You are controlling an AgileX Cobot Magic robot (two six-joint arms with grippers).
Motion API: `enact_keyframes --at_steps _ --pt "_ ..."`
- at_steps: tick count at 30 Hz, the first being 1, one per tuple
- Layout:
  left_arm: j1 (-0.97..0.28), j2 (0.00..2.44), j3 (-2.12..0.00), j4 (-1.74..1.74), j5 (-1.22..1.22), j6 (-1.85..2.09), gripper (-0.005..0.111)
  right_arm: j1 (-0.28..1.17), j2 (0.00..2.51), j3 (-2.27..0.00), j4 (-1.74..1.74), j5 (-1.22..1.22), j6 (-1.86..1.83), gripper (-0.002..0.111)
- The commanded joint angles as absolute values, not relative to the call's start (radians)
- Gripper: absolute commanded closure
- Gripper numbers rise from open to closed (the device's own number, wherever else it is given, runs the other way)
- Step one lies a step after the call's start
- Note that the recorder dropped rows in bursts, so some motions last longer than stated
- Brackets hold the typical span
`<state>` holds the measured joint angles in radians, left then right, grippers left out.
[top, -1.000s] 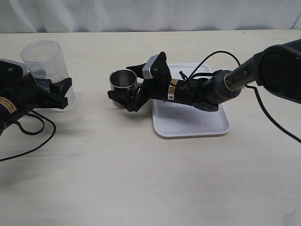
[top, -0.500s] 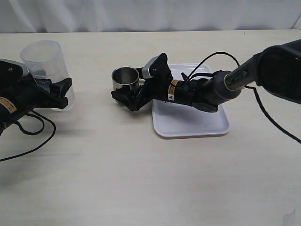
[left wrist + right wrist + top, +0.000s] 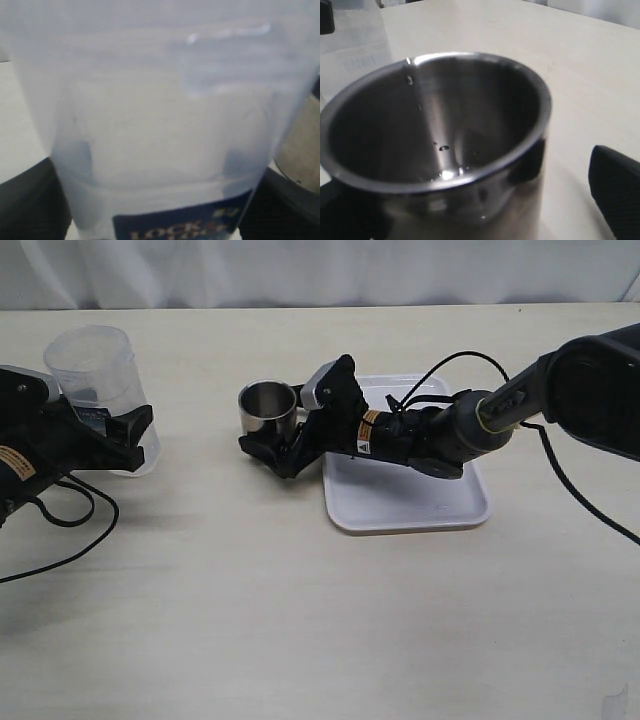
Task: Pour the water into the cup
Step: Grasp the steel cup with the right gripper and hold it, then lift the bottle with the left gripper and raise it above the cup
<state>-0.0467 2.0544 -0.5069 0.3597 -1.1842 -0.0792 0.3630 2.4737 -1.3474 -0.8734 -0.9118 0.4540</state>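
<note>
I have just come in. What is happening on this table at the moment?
The left gripper seems to grip the tall plastic container, which stands upright on the table. The right gripper is open, its jaws on either side of the steel cup beside the white tray. Nothing is being poured yet.

The robot's left arm point(image 3: 30, 455) lay low at the left of the scene, forearm pointing right. The left gripper point(image 3: 115, 435) was clamped on the sides of the plastic container point(image 3: 95, 375), with one black finger point(image 3: 138, 425) showing in front of it. The right arm point(image 3: 560, 390) came in from the right edge and stretched leftward, nearly level, its wrist point(image 3: 400, 430) held low. The right gripper point(image 3: 275, 428) had its jaws spread wide, flanking the steel cup point(image 3: 268, 402) without pinching it. In the right wrist view, one ribbed finger pad point(image 3: 615, 190) stood clear of the cup's wall.
</note>
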Motion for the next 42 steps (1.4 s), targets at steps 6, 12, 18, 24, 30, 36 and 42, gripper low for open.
enact_keyframes --at_steps 6,12,18,24,30,36,42 --pt "-0.048 2.051 -0.512 0.355 -1.221 -0.078 0.107 0.363 2.476 -1.353 -0.874 -0.894 0.440 0.037" --pt "-0.048 2.051 -0.512 0.355 -1.221 -0.078 0.107 0.363 2.476 -1.353 -0.907 -0.951 0.488 0.076" --pt "-0.048 2.051 -0.512 0.359 -1.221 -0.078 0.107 0.363 2.476 -1.353 -1.038 -0.947 0.511 0.104" --pt "-0.048 2.051 -0.559 0.464 -1.221 -0.078 0.107 0.363 2.476 -1.353 -1.181 -0.947 0.511 0.104" --pt "-0.048 2.051 -0.595 0.524 -1.221 -0.080 0.107 0.363 2.476 -1.353 -1.186 -0.947 0.511 0.104" --pt "-0.048 2.051 -0.684 0.591 -1.130 -0.082 0.107 0.363 2.476 -1.353 -1.186 -0.947 0.511 0.104" --pt "-0.048 2.051 -0.769 0.661 -1.020 -0.082 0.107 0.363 2.476 -1.353 -1.186 -0.947 0.511 0.104"
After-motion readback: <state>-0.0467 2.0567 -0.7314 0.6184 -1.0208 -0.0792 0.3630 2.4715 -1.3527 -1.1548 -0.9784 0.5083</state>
